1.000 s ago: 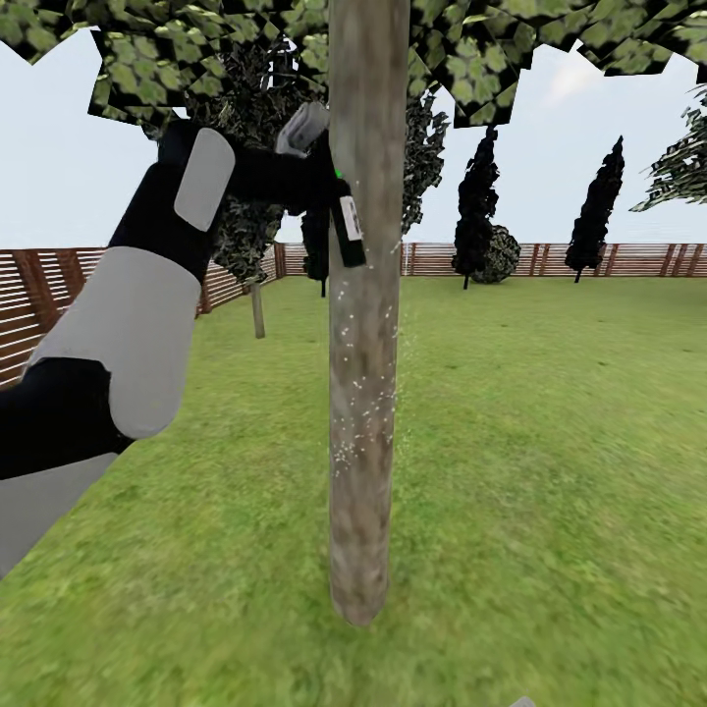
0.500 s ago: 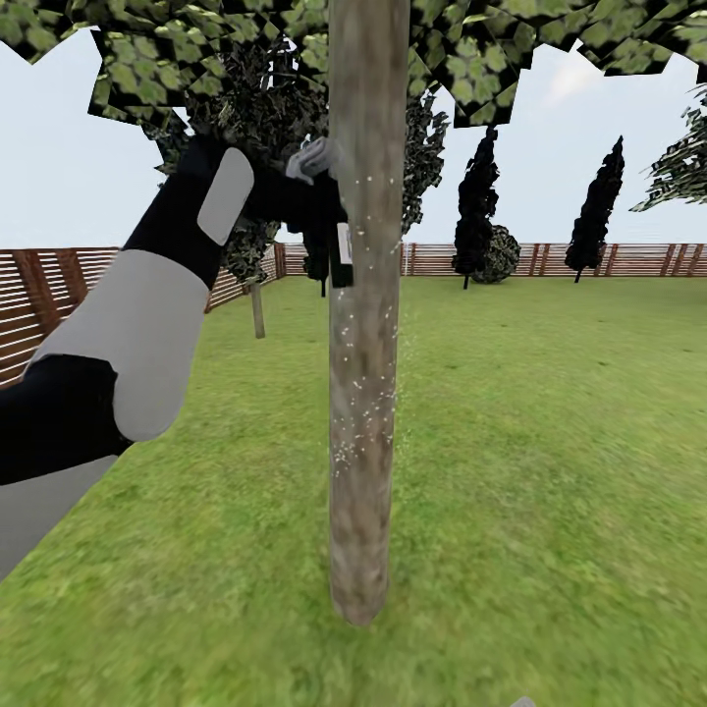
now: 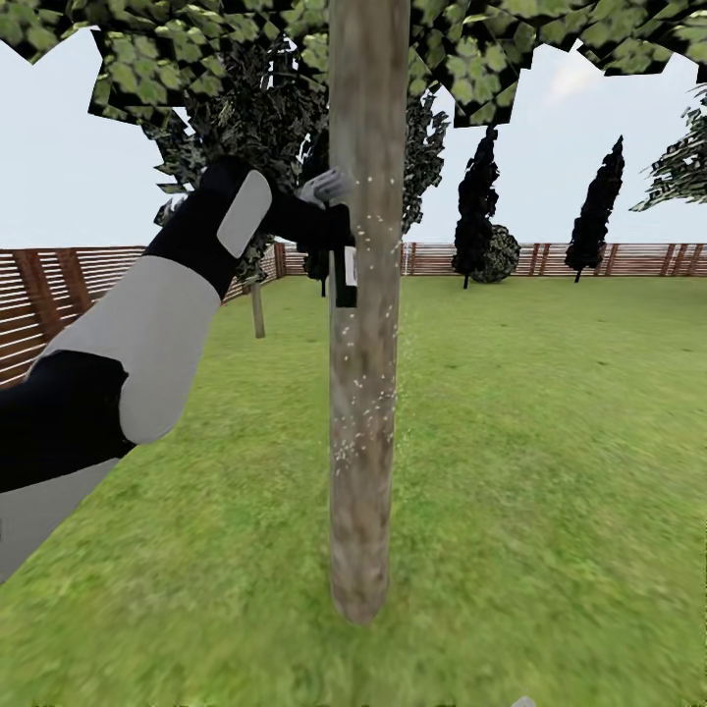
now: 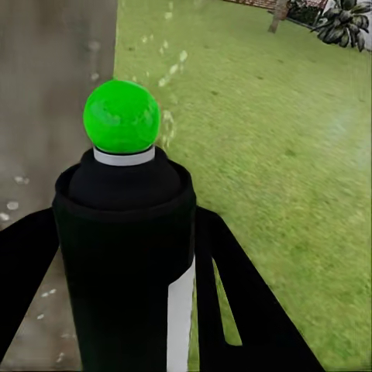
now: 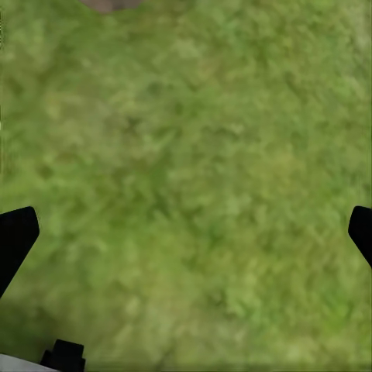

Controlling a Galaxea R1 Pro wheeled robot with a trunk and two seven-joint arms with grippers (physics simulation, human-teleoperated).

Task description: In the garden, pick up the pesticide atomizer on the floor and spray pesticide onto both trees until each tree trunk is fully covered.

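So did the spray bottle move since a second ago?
Yes. The spray bottle in the left gripper moved downward, in front of the tree trunk, which stayed put.

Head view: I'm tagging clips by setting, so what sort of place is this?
Most likely a fenced garden: green lawn, a brown slatted wooden fence around it, and a tree trunk under leafy canopy.

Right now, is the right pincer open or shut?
Open. In the right wrist view the right pincer has its two dark fingertips at opposite edges, with bare grass between them and nothing held.
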